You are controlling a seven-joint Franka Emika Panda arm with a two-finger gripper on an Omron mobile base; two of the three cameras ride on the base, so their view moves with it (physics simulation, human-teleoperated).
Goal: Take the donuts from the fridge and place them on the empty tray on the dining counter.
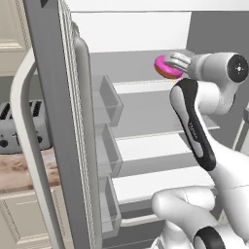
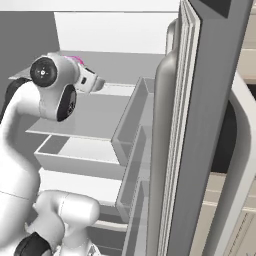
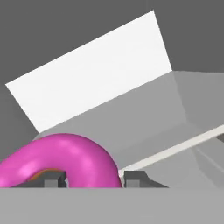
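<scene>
Pink donut (image 3: 65, 159) clamped between fingers (image 3: 54, 178) above top fridge shelf (image 1: 141, 87).

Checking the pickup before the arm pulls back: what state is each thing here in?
fridge: both doors swung open, white interior exposed.
pink donut: at the upper shelf, gripped across its ring.
gripper: inside the fridge, jaws shut on the pink donut, one fingertip at the ring's hole, the other outside the ring.
door bins: hold nothing that shows.
toaster: on the counter beside the fridge, slots look vacant.
</scene>
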